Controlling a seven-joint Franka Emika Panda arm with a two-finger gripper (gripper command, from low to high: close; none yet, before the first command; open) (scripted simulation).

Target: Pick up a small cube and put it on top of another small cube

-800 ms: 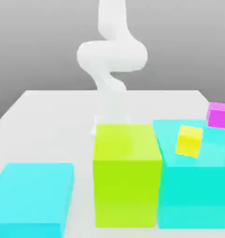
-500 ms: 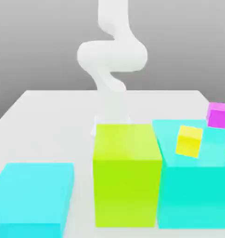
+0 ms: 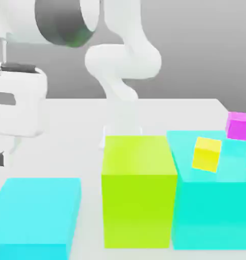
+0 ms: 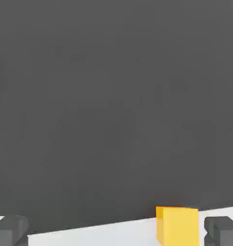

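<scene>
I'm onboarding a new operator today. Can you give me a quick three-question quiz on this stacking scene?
1. True or false: the jaws of the gripper are shut on the small orange cube.
2. Which big block stands between the other two in the exterior view? A) the lime block B) the low cyan block C) the tall cyan block
3. Fill in: the small yellow cube rests on the ____ block.

Key:
1. False. The jaws stand open, and the cube sits on the white table between them, close to one finger.
2. A, the lime block.
3. The tall cyan block, at the exterior view's right.
</scene>
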